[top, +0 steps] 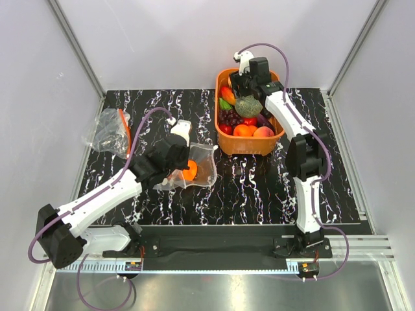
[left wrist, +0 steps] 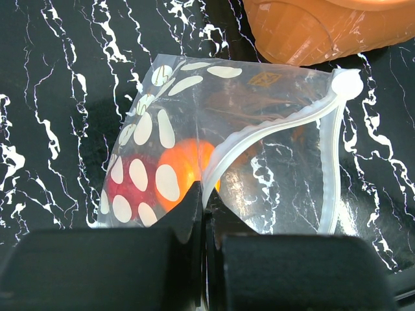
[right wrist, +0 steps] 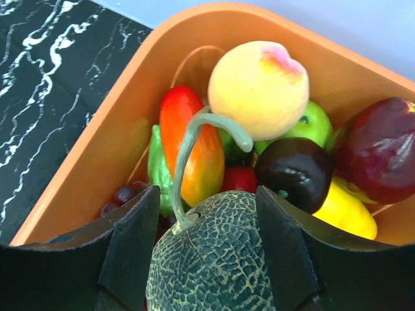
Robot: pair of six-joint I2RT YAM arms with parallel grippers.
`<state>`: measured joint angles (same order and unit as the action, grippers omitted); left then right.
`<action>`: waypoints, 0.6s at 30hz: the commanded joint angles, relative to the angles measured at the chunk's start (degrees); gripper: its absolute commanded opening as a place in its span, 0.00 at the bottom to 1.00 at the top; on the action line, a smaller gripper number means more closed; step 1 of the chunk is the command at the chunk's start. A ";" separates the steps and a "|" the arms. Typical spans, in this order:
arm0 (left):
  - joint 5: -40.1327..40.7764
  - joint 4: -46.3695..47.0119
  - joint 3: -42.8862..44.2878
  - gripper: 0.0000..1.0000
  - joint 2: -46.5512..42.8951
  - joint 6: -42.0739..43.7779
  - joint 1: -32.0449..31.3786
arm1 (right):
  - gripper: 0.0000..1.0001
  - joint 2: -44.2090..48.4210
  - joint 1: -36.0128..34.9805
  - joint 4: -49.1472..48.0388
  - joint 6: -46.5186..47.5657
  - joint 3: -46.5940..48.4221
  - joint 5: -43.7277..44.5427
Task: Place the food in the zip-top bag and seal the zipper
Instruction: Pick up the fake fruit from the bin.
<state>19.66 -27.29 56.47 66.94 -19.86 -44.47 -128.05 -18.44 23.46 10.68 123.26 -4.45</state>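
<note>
green melon (right wrist: pixel 217 265) lying in basket, dotted bag (left wrist: pixel 194 110) mouth facing basket (right wrist: pixel 113 152)

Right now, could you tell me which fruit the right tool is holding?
None; the green netted melon lies in the orange basket; the other fruit lies in the basket or the bag.

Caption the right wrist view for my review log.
Right gripper is open over the netted green melon in an orange basket of toy fruit.
</note>
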 commanded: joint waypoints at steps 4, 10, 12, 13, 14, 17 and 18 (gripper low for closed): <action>0.91 2.59 0.66 0.00 -0.05 0.52 0.35 | 0.63 5.18 -0.02 1.67 0.83 -4.70 -7.76; 0.99 2.50 0.57 0.00 -0.49 0.43 0.35 | 0.67 4.65 -1.16 3.87 3.91 -3.91 -6.12; 0.99 2.41 0.66 0.00 -0.58 0.43 0.35 | 0.68 5.09 -1.16 3.43 3.22 -3.73 -4.00; 0.99 2.33 0.75 0.00 -0.49 0.43 0.35 | 0.68 5.35 -1.16 3.26 3.12 -3.64 -3.73; 0.99 2.33 0.75 0.00 -0.49 0.43 0.26 | 0.68 5.79 -1.16 3.69 2.95 -3.03 -3.64; 0.99 2.24 1.01 0.00 -0.14 0.43 0.35 | 0.66 5.44 -1.25 7.54 3.47 0.12 -2.85; 0.99 2.33 1.10 0.00 -0.23 0.43 0.35 | 0.66 5.44 -1.34 8.17 3.73 0.40 -2.93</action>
<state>19.68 -27.31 56.47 66.98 -19.86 -44.47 -125.25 -18.98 24.86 13.91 120.77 -8.47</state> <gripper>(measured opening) 0.009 0.666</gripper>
